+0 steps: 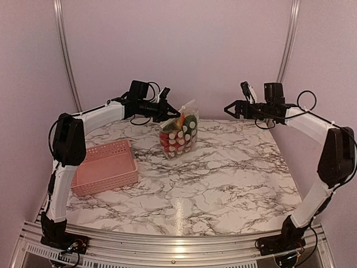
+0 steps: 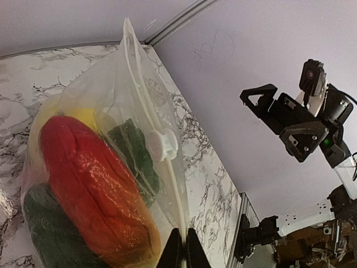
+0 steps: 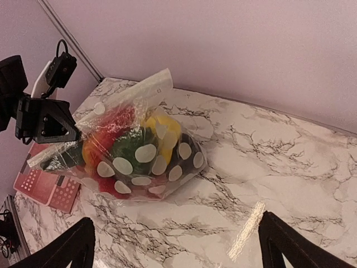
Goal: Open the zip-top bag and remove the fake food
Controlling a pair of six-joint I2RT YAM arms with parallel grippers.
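The zip-top bag point(image 1: 179, 131) stands at the back middle of the table, its spotted face toward the front, full of fake food point(image 1: 177, 138) in red, yellow, green and dark purple. My left gripper point(image 1: 174, 114) is shut on the bag's top zip edge near its middle. In the left wrist view the fingertips point(image 2: 184, 254) pinch the zip strip, with the white slider point(image 2: 162, 144) further along it and a red piece point(image 2: 89, 178) inside the bag point(image 2: 111, 111). My right gripper point(image 1: 228, 109) is open and empty, held above the table to the bag's point(image 3: 139, 151) right.
A pink perforated basket point(image 1: 106, 166) lies on the left of the marble table point(image 1: 223, 173). The wall and two metal rails stand close behind the bag. The aluminium frame runs along the near edge.
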